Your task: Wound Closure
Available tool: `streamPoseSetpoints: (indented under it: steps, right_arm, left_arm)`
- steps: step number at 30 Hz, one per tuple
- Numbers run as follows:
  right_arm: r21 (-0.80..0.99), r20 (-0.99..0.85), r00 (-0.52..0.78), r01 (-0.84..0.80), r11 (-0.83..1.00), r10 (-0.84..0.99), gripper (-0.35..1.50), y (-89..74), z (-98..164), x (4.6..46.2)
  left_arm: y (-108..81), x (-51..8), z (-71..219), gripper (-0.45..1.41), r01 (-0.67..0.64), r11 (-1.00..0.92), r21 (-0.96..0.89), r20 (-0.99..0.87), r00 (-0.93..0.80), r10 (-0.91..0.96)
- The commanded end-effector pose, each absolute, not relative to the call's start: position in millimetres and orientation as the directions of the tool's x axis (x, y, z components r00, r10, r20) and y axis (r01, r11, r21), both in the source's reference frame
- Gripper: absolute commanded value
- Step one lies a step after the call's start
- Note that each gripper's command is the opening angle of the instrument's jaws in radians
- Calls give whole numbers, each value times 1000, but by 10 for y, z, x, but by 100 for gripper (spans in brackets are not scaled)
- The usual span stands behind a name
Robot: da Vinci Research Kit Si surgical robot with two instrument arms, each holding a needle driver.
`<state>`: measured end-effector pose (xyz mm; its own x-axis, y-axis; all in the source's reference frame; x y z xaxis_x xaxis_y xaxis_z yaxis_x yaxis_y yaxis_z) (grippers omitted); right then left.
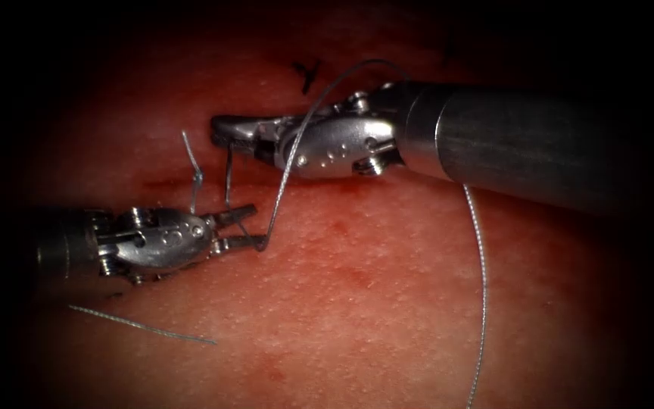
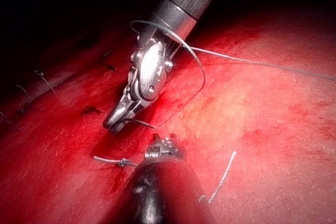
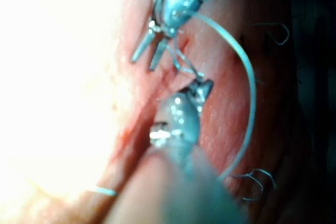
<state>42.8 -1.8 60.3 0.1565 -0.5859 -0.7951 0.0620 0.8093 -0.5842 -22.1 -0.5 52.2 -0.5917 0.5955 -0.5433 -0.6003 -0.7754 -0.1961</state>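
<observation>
Steel right claw point(image 1: 225, 130) pinches the suture needle; left claw point(image 1: 247, 227) spread just below, holding nothing.

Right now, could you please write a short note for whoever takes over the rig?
Left tool: jaws open, holding nothing; the thread ends up beside its lower jaw.
Right tool: jaws shut, apparently on the needle; its thread curves over its wrist.
Done: a tied stitch further along.
The knot by the left tool looks finished. A cut end lies nearby.
</observation>
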Motion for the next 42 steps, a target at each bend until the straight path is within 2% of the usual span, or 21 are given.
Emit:
streamPoseSetpoints:
  steps: [1, 16, 42]
  right_arm:
    - [-587, -795, 148, 58, 808, -588, -35, -15, 601, 437]
    - [-612, -787, 37, 82, 787, -616, -35, -38, 608, 436]
    - [-594, -799, 44, 100, 798, -600, -35, -68, 625, 431]
  left_arm:
    - [-2, -227, 532, 4, -600, -777, -191, -548, -592, 591]
    - [-15, -208, 564, 9, -576, -795, -189, -509, -635, 581]
    - [-36, -191, 563, 19, -561, -800, -213, -461, -664, 589]
